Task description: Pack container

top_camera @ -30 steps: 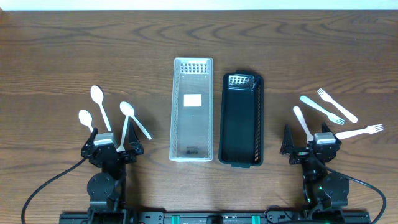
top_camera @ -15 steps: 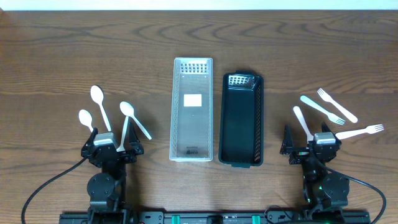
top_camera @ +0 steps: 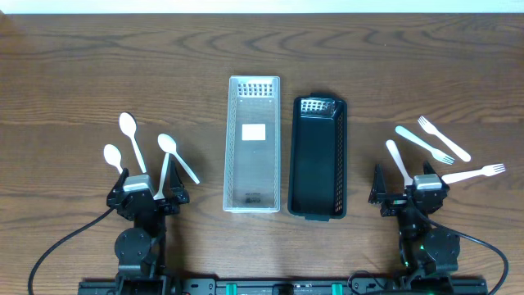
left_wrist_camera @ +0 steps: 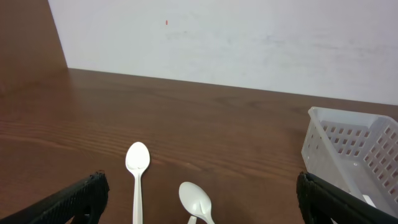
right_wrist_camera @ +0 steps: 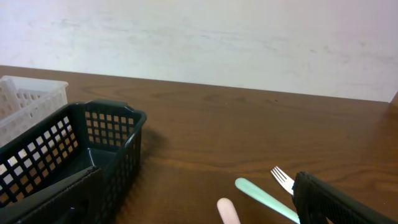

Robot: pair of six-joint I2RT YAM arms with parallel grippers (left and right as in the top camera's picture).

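A white slotted basket and a black slotted basket stand side by side mid-table. Four white spoons lie to the left. On the right lie white forks, a mint-green utensil and a pink utensil. My left gripper rests open and empty at the near edge, just behind the spoons. My right gripper rests open and empty near the pink handle, with the black basket to its left.
The white basket's corner shows at the right of the left wrist view. A white wall rises behind the table's far edge. Bare wood lies beyond the baskets and between them and the cutlery.
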